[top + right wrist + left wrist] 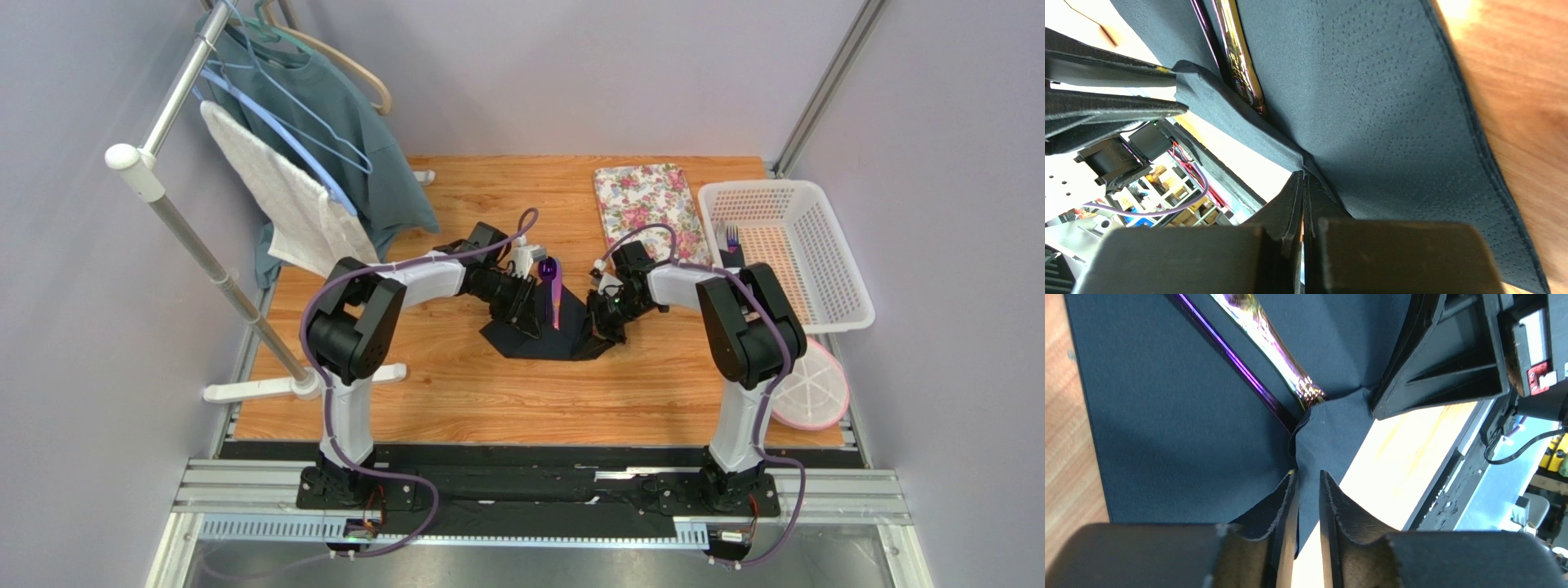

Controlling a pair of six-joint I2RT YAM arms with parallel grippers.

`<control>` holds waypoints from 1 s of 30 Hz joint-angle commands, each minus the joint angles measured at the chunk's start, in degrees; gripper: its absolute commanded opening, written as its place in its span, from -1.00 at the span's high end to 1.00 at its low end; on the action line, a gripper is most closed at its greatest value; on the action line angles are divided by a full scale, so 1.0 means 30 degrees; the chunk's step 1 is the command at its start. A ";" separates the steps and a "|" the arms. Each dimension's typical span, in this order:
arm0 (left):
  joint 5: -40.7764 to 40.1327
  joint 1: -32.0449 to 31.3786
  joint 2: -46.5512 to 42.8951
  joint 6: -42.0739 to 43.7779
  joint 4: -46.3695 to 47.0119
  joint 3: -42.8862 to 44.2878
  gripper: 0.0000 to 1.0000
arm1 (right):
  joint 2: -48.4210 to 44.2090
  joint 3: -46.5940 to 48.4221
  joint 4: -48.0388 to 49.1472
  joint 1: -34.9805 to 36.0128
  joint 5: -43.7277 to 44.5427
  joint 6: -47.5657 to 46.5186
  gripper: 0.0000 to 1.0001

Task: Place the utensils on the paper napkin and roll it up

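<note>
Matte, dimpled black paper napkin (528, 341) mid-tabletop (491, 392), glossy slim purple utensils (555, 294) lying on it, pointing away from the bases; right hand (1303, 177) pinching its lifted fold, left hand (1308, 478) narrowed around another, grip unclear.

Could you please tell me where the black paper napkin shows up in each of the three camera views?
Top external: black paper napkin just below the picture's centre.
Left wrist: it fills the left and middle, with a raised fold at centre.
Right wrist: it covers the upper middle and right.
Shared landmark: the purple utensils lying on it.
</note>
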 commanded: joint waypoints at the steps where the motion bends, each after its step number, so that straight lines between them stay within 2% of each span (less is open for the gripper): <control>1: 0.0712 -0.0043 0.0247 -0.0212 0.0606 0.0920 0.53 | -0.0658 -0.0094 0.0287 0.0223 0.0956 -0.0217 0.94; 8: 0.0596 -0.0043 0.0364 -0.0417 0.0956 0.1038 0.82 | -0.1156 -0.0093 0.0492 0.0398 0.0255 -0.0188 0.70; 13: 0.0566 -0.0043 0.0482 -0.0505 0.1045 0.1125 0.90 | -0.1420 -0.0035 0.0668 0.0544 -0.0157 -0.0100 0.60; 20: 0.0362 -0.0043 0.0716 -0.0535 0.1074 0.1155 0.96 | -0.1187 0.0169 0.0990 0.0632 -0.0596 0.0251 0.63; 30: 0.0127 -0.0043 0.1097 -0.0623 0.0986 0.1623 0.93 | -0.0250 0.0434 0.0757 0.0896 0.0339 0.0222 0.82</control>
